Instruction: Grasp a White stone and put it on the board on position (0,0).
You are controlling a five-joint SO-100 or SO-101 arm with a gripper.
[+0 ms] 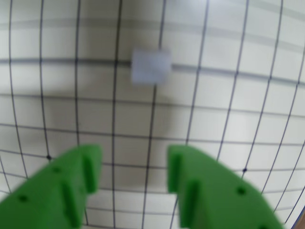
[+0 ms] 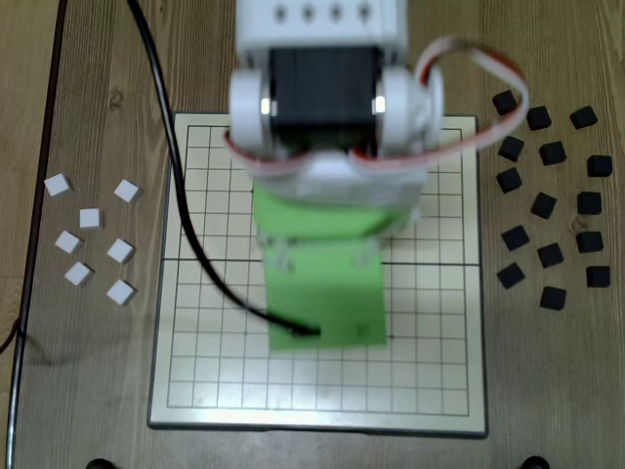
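In the wrist view a white stone (image 1: 150,66) lies on the cream gridded board (image 1: 238,119), on a line crossing ahead of my green gripper (image 1: 133,157). The gripper is open and empty, its two fingers spread apart above the board and short of the stone. In the fixed view the arm's green gripper body (image 2: 322,293) hangs over the middle of the board (image 2: 430,371) and hides that stone and the fingertips.
Several loose white stones (image 2: 90,218) lie on the wooden table left of the board in the fixed view. Several black stones (image 2: 552,254) lie to its right. A black cable (image 2: 186,225) runs across the board's left part.
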